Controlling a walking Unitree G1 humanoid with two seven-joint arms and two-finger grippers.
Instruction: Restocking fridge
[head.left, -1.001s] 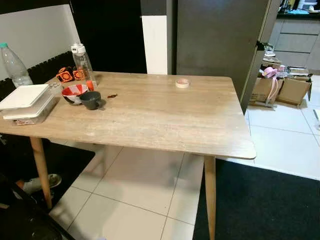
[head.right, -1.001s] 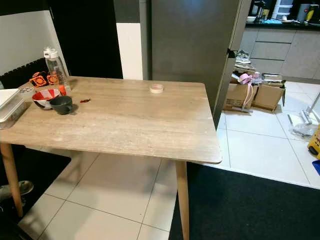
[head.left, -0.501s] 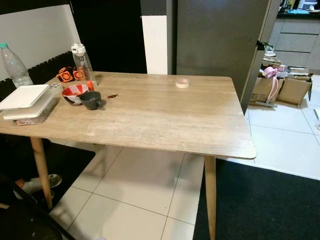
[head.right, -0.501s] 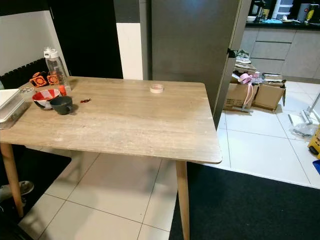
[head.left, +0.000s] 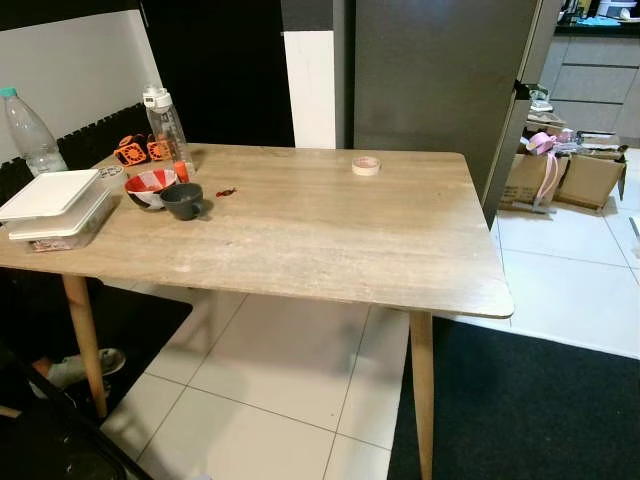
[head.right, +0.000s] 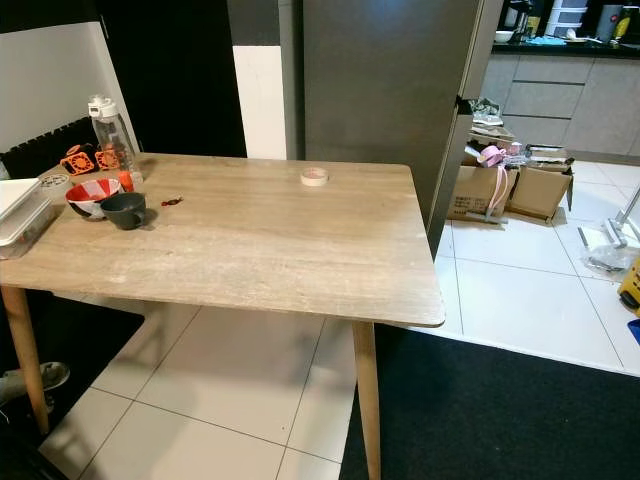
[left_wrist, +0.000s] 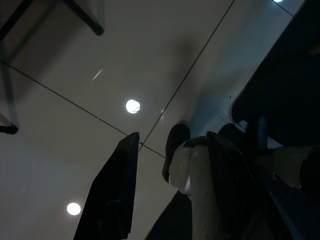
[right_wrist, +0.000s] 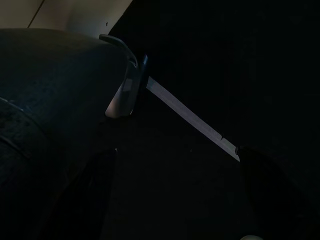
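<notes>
Tall dark grey fridge (head.left: 440, 80): at 12 o'clock, directly behind light wood-grain table (head.left: 300, 230), doors closed.
Table, 10 o'clock end: red-white patterned bowl (head.left: 149, 186) touching dark grey cup (head.left: 182, 200); clear bottle with white cap (head.left: 166, 127) just behind; white-lidded plastic container (head.left: 55, 208) near edge.
Table, 12 o'clock edge: small tape roll (head.left: 366, 165).
Left gripper (left_wrist: 170, 190): over tiled floor, fingers spread, empty.
Right gripper: dark, finger state cannot tell.

Left end effector (left_wrist: 170, 185) hangs low, fingers apart; right arm idle.
</notes>
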